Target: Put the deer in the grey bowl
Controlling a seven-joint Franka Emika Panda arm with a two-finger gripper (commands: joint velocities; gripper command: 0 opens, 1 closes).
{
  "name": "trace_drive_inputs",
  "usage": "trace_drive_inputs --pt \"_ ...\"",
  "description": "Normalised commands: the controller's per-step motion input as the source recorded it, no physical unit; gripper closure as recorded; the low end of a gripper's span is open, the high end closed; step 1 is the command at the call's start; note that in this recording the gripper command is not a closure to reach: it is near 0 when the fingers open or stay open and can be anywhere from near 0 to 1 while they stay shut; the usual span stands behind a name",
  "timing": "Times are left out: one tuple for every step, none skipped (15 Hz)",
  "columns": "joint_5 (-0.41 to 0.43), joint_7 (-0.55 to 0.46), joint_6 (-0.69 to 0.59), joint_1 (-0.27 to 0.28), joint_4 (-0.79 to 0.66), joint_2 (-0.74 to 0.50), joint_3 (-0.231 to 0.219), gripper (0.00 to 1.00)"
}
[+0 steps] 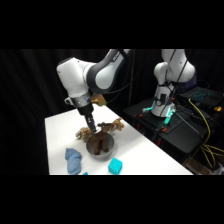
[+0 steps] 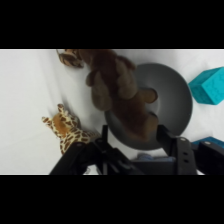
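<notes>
Near the table's [image 1: 145, 155] front edge sits the grey bowl [image 2: 175, 95]; the deer [image 2: 120, 90] lies partly inside it, its dark brown body draped over the rim, with its far end on the table outside; above the bowl hangs the gripper [image 2: 134, 134], its fingers [image 2: 164, 134] spread wide on either side of the deer, gripping nothing; a spotted tan plush toy [image 2: 65, 129] lies on the table just beside the bowl; a teal block [image 2: 209, 85] rests near the bowl's other side; toward the table's front left corner lies a blue cloth [image 1: 73, 160].
</notes>
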Motion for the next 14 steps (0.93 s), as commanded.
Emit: trace_drive_inputs --pt "-0.116 0.03 -0.18 0.051 0.18 -0.03 -0.043 0.00" --pt "-0.112 0.02 -0.22 0.045 0.17 -0.09 -0.043 0.00" --pt "-0.103 0.00 -0.27 0.035 0.15 -0.17 -0.040 0.00" --pt "-0.091 -0.02 -0.32 0.023 0.14 -0.22 -0.039 0.00" --pt "-0.091 -0.05 -0.37 0.008 0.12 -0.32 -0.041 0.00" --pt "-0.079 -0.08 -0.40 -0.007 0.11 -0.37 -0.036 0.00" --pt "-0.094 -0.08 -0.49 -0.010 0.09 -0.45 -0.042 0.00" --pt "-0.082 -0.11 -0.51 -0.020 0.09 -0.46 -0.035 0.00" --pt "-0.070 -0.12 -0.51 -0.028 0.09 -0.46 -0.030 0.00" --pt "-0.062 -0.13 -0.50 -0.033 0.11 -0.44 -0.026 0.00" --pt "-0.078 -0.11 -0.54 -0.026 0.14 -0.40 -0.025 0.00" --pt "-0.090 -0.10 -0.59 -0.021 0.19 -0.31 -0.021 0.00" --pt "-0.115 0.00 -0.54 -0.006 0.23 -0.23 -0.027 0.00" --pt "-0.125 -0.03 -0.44 -0.005 0.22 -0.18 -0.019 0.00"
